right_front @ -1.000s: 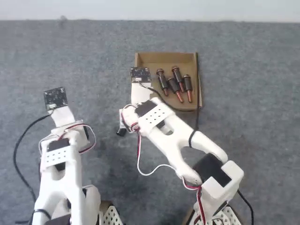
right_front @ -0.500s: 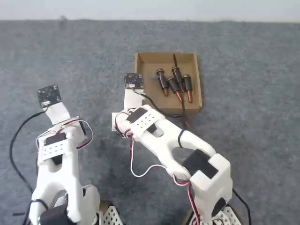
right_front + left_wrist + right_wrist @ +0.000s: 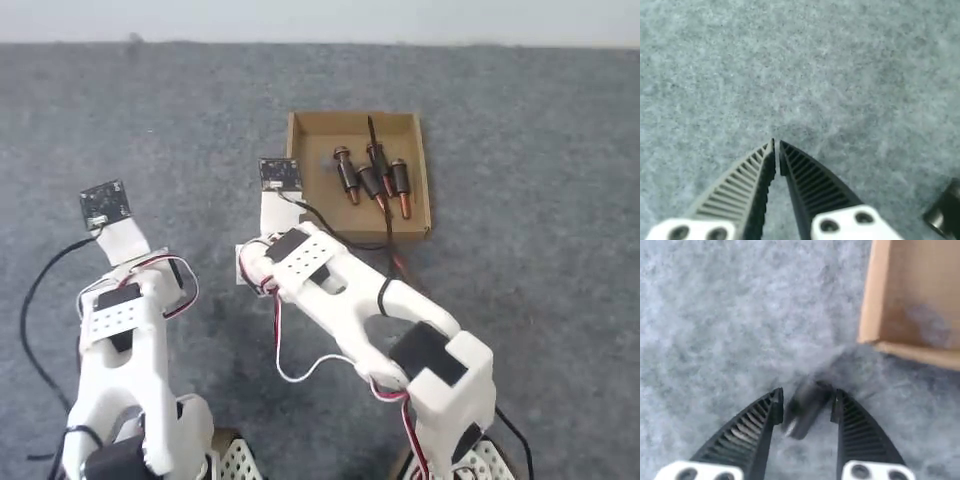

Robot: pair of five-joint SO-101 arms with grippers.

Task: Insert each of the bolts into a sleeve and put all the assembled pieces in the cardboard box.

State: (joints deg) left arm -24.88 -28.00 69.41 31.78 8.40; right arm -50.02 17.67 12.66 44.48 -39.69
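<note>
Sleeve [image 3: 802, 410] blurred, between right end effector [image 3: 807, 394] fingers [image 3: 752, 427]

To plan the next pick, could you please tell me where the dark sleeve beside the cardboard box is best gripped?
Probably across its round mid-body, from above: the sleeve lies on its side on the carpet, between the open fingers of the right gripper.

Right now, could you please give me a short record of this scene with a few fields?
Surface: grey carpet-like mat
Box: open brown cardboard box, four copper bolts in black sleeves inside
Loose part: black cylindrical sleeve lying on the mat by the box corner
Right pincer: open, fingers either side of the sleeve
Left pincer: shut, above the mat
</note>
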